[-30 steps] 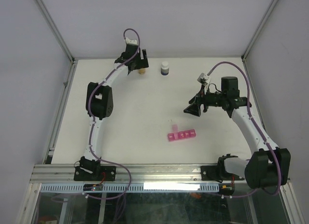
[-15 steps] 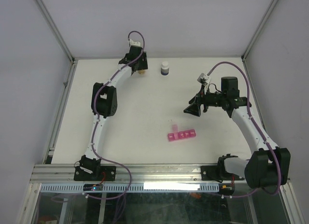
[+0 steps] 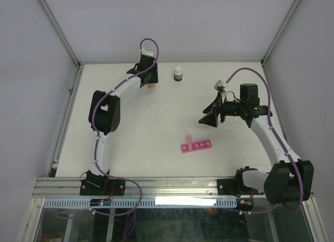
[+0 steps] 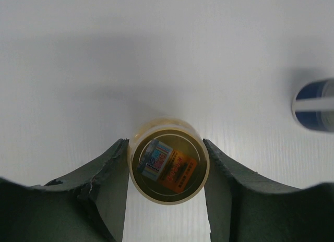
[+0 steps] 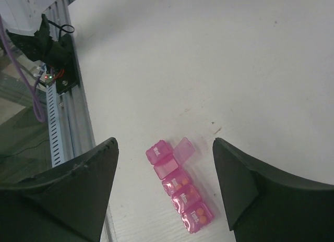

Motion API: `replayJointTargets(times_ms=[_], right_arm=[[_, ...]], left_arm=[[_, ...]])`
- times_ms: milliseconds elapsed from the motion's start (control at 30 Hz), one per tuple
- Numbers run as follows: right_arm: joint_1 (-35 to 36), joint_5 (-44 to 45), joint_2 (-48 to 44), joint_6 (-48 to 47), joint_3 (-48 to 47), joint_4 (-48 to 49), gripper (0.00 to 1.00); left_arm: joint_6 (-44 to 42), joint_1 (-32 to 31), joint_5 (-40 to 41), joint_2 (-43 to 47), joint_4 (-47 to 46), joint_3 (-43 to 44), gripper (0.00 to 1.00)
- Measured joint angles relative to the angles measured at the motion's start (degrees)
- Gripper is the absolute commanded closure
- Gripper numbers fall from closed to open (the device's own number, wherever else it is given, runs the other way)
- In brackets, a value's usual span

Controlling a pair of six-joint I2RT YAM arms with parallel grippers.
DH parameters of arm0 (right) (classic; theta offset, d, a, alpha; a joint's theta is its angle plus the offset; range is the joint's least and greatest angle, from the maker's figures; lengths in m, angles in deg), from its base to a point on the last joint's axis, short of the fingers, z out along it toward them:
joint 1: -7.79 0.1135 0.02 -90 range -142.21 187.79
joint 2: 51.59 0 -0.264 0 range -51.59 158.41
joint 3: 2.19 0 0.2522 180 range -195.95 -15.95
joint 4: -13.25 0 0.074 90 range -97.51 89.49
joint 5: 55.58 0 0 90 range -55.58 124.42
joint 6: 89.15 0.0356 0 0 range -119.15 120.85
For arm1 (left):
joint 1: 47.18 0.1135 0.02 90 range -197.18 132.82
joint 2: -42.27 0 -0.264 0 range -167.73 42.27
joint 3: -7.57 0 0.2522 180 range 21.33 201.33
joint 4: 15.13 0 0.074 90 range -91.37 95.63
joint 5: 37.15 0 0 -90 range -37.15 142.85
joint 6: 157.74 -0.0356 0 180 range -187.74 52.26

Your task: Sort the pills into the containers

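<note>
The pills (image 3: 152,86) show as an orange-brown mass in a small bottle (image 4: 168,167) at the table's (image 3: 130,148) far edge, near 12 o'clock. The left gripper (image 4: 166,148) has both fingers against the bottle's sides and partly hides it from above. A dark white-capped bottle (image 3: 178,73) stands near at 3 o'clock, blurred and cut off in the left wrist view. The pink organiser (image 5: 180,189) lies well apart at 5 o'clock, one lid (image 5: 183,149) raised. The right gripper (image 3: 210,119) hovers at its 1 o'clock, jaws wide, holding nothing. The left arm stretches far forward.

Left gripper (image 3: 151,80) at the bottle of pills (image 3: 152,87), pink organiser (image 3: 196,146) mid-table
</note>
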Motion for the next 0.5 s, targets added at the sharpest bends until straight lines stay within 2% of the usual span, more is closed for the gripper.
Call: replayJointTargets(times_ms=[67, 233, 367, 500], right_arm=[[-0.02, -2.49, -0.39, -0.9, 0.72, -0.02, 0.24], [-0.02, -7.41, -3.1, -3.65, 3.21, 0.0, 0.23], [-0.02, -10.99, -4.42, -9.14, 3.76, -0.22, 0.15], [-0.02, -14.29, -4.5, -20.24, 3.82, -4.87, 0.12]], left_arm=[[0.04, -1.7, 0.42, 7.23, -1.2, -8.74, 1.0], [0.87, -9.46, -0.33, 28.7, -7.13, -28.85, 1.0], [3.61, -14.05, -7.15, 44.61, -14.32, -41.4, 1.0], [6.73, -13.14, -14.84, 57.75, -20.06, -54.03, 1.0]])
